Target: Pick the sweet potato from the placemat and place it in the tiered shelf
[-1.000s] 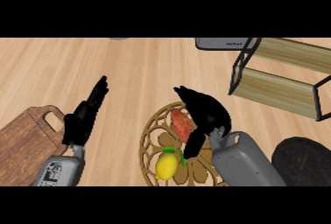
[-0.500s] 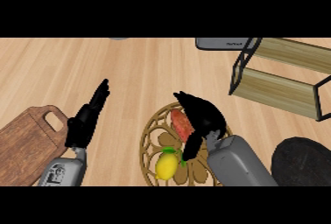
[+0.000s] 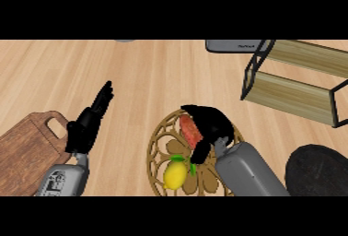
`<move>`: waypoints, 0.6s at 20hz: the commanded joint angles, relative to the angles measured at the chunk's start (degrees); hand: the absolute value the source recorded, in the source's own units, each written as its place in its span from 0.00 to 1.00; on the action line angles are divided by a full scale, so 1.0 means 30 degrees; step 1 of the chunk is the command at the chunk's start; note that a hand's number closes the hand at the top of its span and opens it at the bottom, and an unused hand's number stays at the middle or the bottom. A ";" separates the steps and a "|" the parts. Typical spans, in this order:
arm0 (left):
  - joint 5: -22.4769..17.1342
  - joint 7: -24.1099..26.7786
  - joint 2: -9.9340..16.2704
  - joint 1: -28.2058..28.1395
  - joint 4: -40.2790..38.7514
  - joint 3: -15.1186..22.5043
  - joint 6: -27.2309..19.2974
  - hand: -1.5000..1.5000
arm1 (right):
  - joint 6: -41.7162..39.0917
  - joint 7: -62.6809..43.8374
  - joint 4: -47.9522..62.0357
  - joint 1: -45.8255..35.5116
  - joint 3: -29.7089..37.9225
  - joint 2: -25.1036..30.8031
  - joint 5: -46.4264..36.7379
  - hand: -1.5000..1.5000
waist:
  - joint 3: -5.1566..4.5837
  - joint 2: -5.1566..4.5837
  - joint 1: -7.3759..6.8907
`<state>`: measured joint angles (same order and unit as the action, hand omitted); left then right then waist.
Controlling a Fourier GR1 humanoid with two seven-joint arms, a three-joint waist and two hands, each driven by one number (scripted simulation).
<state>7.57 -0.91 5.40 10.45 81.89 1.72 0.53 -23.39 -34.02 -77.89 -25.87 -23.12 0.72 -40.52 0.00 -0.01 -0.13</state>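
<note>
A reddish sweet potato (image 3: pixel 191 130) lies on the round wicker placemat (image 3: pixel 162 145) low in the middle of the view. My right hand (image 3: pixel 211 123) is over it, fingers curled down along its right side and thumb reaching below it, hiding part of it. The tiered shelf (image 3: pixel 293 94), black frame with light wooden boards, stands at the upper right, apart from the hand. My left hand (image 3: pixel 88 123) rests open at the left with fingers straight, holding nothing.
A yellow lemon (image 3: pixel 175 175) with a green leaf lies on the placemat's lower part. A wooden cutting board (image 3: pixel 27 152) sits at the lower left. A dark round object (image 3: pixel 319 168) is at the lower right, a grey item (image 3: pixel 234 45) at the top.
My right hand has drawn back slightly and settled lower over the sweet potato, with the fingers curling closer round it. The left hand has barely moved.
</note>
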 commanded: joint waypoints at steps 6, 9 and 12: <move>0.0031 -0.0859 -0.0288 -0.0673 0.1619 0.0146 0.0020 0.50 | -0.1191 0.2093 -0.0710 0.0658 -0.0730 0.0996 -0.1680 1.00 | 0.0001 0.0035 0.0008; -0.0361 0.1619 0.0489 0.0383 -0.1850 -0.1035 0.0915 0.50 | 0.0504 0.2930 0.1097 0.0385 -0.0615 -0.0004 -0.2632 1.00 | -0.0003 -0.0020 0.0027; 0.0374 -0.0126 -0.0504 0.0512 -0.0504 -0.0064 0.0043 0.50 | 0.1222 0.2280 0.0750 0.0157 -0.0865 -0.0213 -0.2156 1.00 | 0.0000 -0.0006 -0.0020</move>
<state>7.66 -0.84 5.01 10.66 81.55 0.92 1.41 -23.70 -27.90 -78.75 -24.03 -25.01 1.27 -46.87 0.00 0.02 -0.07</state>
